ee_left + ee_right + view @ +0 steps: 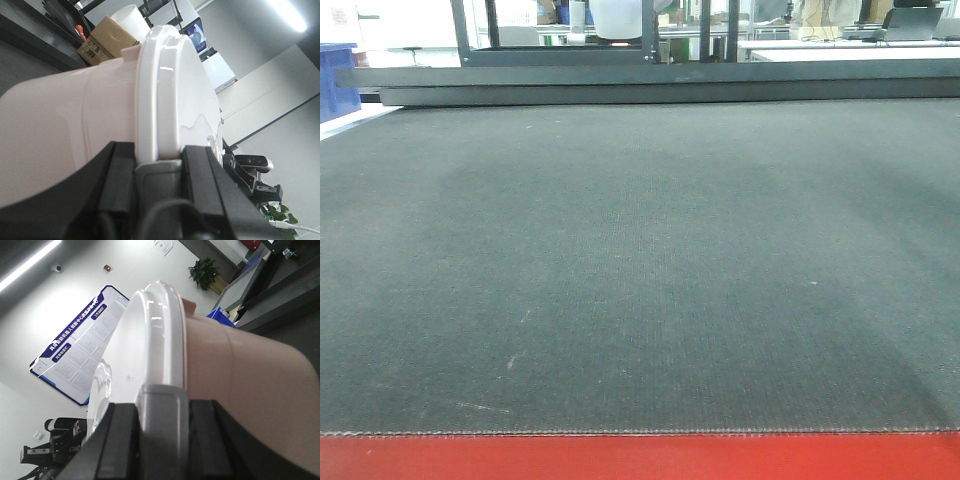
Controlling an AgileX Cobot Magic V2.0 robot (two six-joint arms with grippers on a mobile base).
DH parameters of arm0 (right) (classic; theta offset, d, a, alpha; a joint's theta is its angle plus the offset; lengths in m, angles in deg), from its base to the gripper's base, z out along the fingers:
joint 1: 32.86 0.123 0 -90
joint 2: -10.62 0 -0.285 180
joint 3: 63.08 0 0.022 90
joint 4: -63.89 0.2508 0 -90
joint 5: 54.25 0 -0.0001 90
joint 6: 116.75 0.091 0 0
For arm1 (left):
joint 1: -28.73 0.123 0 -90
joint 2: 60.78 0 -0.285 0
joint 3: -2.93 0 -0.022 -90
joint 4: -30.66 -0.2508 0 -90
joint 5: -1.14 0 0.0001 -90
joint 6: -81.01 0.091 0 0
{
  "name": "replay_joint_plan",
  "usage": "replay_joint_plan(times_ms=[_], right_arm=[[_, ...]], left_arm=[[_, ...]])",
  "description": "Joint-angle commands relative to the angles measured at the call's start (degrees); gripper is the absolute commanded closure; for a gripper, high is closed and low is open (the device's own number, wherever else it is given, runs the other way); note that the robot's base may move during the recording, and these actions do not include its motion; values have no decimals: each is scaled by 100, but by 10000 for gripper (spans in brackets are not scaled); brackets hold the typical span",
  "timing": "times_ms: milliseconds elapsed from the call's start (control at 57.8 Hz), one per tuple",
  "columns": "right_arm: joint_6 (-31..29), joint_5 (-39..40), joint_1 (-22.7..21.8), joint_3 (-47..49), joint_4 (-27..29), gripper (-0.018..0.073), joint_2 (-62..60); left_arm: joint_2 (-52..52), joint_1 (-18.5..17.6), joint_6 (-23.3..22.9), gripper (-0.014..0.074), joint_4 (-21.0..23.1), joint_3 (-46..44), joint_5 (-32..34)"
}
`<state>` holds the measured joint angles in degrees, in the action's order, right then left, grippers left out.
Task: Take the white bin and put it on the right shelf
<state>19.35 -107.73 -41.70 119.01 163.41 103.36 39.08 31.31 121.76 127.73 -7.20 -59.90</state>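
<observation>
Off-white plastic: one white bin (75, 115), rim seemingly clamped by two, left pincer (159, 156) and right pincer (162, 409)

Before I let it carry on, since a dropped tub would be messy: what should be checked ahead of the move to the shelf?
1. The left gripper clamps the lid rim of the white bin: ok.
2. The right gripper clamps the rim on its side: ok.
3. The lid sits on the bin: ok where visible.
4. The right shelf in sight: not ok, no view shows it.
5. Bin's height over the dark mat: cannot tell.
</observation>
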Motion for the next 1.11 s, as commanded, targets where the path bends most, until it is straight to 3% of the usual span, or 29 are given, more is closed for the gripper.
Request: replay_joint_plan(times_ms=[0,450,779,1091], right_arm=[[66,-852,214,212,576,503,-300],[66,-962,214,212,600,503,-300],[72,-2269,214,212,651,503,-300],[90,-2269,214,212,-19,503,-301]], left_arm=[[-332,-265,-15,713,494,-225,-1516],[-332,-265,-15,713,494,-225,-1508],[-332,-265,-15,713,494,-225,-1452],[-332,-265,-15,713,534,-225,-1338]])
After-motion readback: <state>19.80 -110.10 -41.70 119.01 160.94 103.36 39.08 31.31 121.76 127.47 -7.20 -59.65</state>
